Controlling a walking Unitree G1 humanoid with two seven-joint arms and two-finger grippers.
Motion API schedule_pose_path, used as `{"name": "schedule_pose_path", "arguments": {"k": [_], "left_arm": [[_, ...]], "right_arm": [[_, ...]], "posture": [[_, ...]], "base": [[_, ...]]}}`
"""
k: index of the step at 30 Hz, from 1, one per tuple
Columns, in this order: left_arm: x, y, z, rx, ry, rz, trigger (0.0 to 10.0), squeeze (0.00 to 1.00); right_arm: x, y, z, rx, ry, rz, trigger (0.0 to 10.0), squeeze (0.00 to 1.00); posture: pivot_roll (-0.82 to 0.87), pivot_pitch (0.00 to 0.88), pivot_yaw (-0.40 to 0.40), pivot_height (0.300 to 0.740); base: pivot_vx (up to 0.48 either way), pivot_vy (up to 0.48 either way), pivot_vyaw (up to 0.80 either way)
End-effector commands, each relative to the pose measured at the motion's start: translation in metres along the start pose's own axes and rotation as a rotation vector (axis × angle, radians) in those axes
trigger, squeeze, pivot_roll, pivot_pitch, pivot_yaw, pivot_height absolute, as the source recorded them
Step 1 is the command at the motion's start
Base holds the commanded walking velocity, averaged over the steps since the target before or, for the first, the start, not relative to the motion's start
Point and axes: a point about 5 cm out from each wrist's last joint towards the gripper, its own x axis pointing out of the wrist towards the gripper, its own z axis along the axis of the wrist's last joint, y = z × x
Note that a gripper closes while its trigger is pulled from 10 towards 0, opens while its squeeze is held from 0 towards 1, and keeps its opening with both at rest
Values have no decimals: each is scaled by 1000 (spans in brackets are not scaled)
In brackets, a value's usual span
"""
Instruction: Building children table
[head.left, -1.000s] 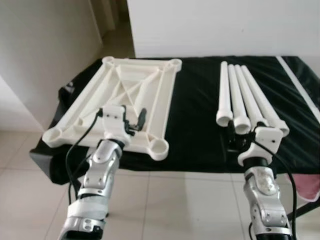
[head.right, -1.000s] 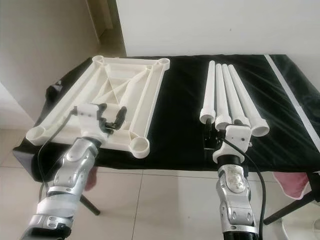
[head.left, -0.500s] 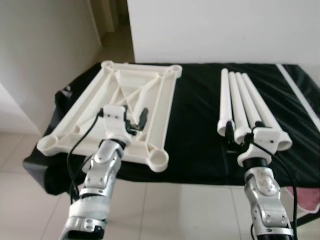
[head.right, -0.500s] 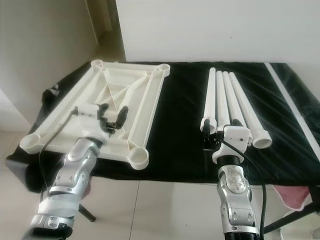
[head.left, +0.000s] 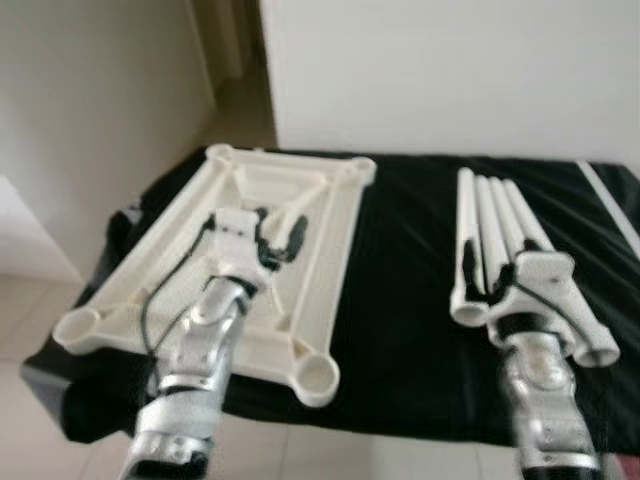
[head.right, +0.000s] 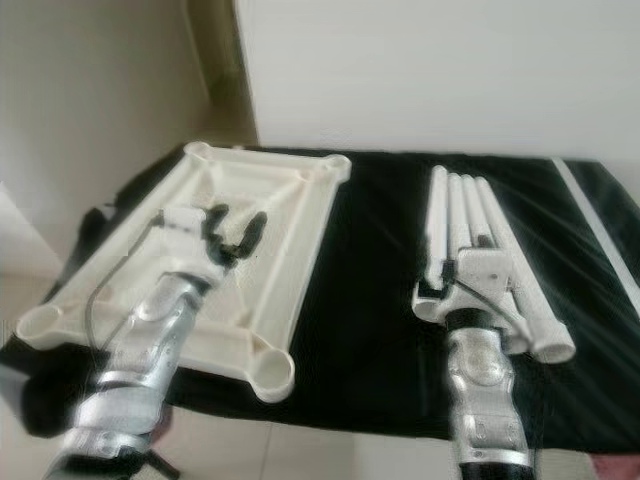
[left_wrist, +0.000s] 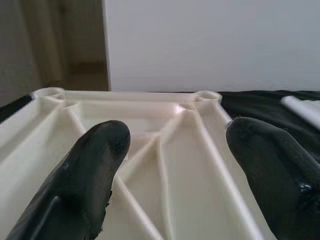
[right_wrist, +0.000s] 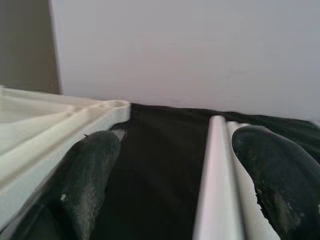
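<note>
Black-draped table: cream ribbed plastic tabletop, underside up for leg fitting, beneath released left gripper; four white plastic tube legs ahead of released right gripper.

You've got a wide bare strip of black counter between the white tabletop frame and the bundled legs. Frame ribs crowd your left end effector; legs sit just beside the right end effector.
</note>
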Motion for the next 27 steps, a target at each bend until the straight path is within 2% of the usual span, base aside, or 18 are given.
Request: {"name": "schedule_pose_path", "arguments": {"k": [1, 7, 24, 27], "left_arm": [[0, -6, -1, -11, 1, -18, 10000, 0], [-1, -5, -3, -10, 8, -16, 10000, 0], [-1, -6, -6, -52, 28, -18, 10000, 0], [-2, -6, -7, -65, 35, -13, 10000, 0]], "right_arm": [[-2, -9, -2, -24, 8, -23, 10000, 0], [-3, -8, -4, -14, 17, -27, 10000, 0], [-4, -11, -5, -17, 23, -36, 10000, 0], [-4, -11, -4, -15, 7, -29, 10000, 0]], "posture": [[31, 0, 23, 740], [31, 0, 28, 740], [28, 0, 30, 740], [30, 0, 30, 740]], "base": [[0, 0, 0], [0, 0, -80], [0, 0, -787], [0, 0, -296]]}}
